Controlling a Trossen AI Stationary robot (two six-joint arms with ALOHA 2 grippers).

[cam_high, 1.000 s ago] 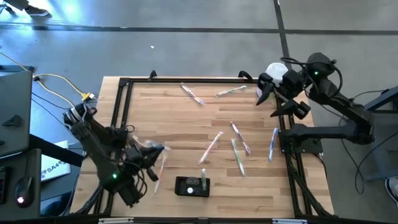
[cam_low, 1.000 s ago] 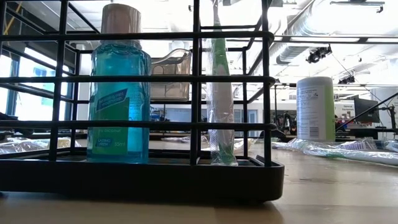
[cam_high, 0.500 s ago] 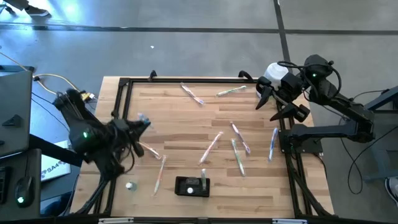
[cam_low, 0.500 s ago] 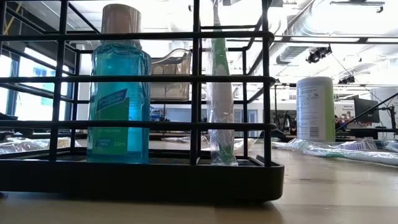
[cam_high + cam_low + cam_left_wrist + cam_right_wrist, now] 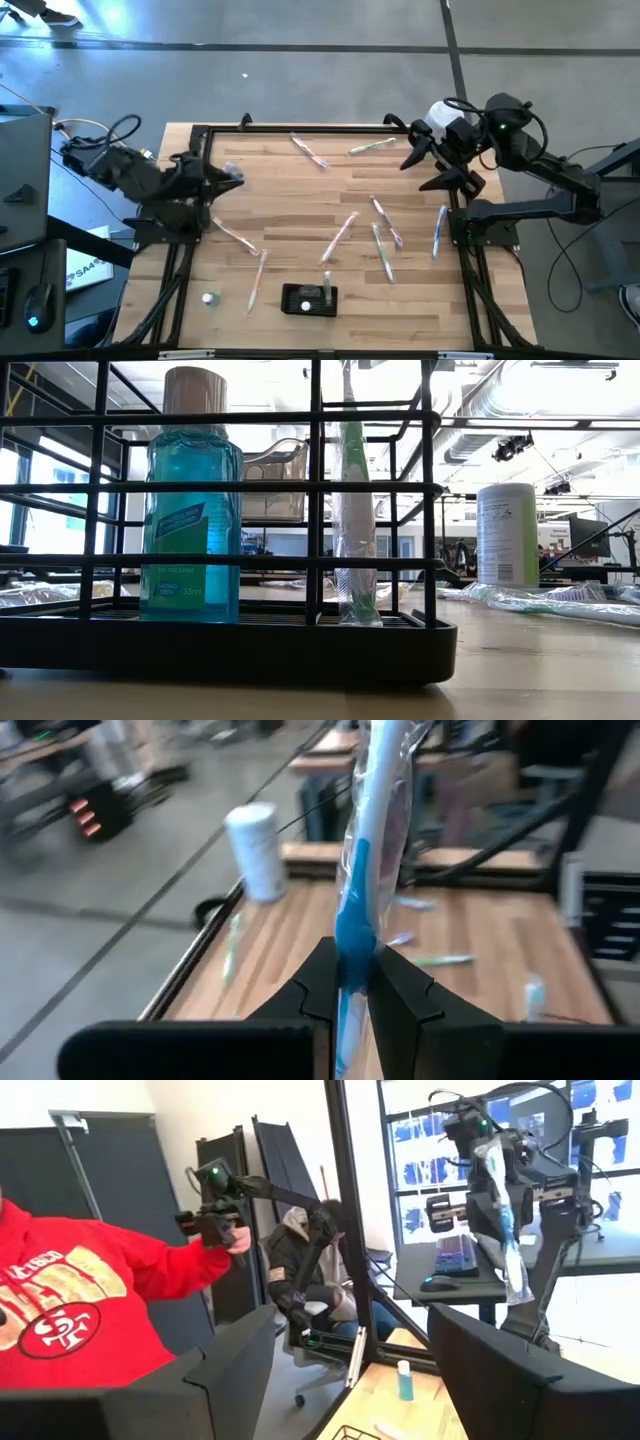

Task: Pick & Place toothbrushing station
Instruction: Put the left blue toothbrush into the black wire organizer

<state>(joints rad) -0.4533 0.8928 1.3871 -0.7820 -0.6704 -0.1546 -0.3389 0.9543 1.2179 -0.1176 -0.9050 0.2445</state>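
Observation:
The toothbrushing station, a low black holder, stands near the table's front edge. In the low view its wire rack holds a blue mouthwash bottle and an upright wrapped toothbrush. My left gripper is raised over the table's left side and shut on a blue toothbrush in a clear wrapper. My right gripper hangs open at the far right corner with nothing between its fingers. My left gripper pinches the wrapped toothbrush between its two fingers on the blue part of the handle, through the clear wrapper. The fingers reach out about level and lie across the brush. The brush stands roughly upright, lifted clear of the table.
Several wrapped toothbrushes lie scattered over the wooden table. A tall white container stands at the far right corner beside my right arm. A small round thing lies front left. A black frame edges the table. A person in red stands beyond.
My left gripper has risen from low over the front left of the table and gone toward the far edge, rolling as it went. It has stayed shut on the wrapped toothbrush and carried it higher. The brushes below it have stayed on the table.

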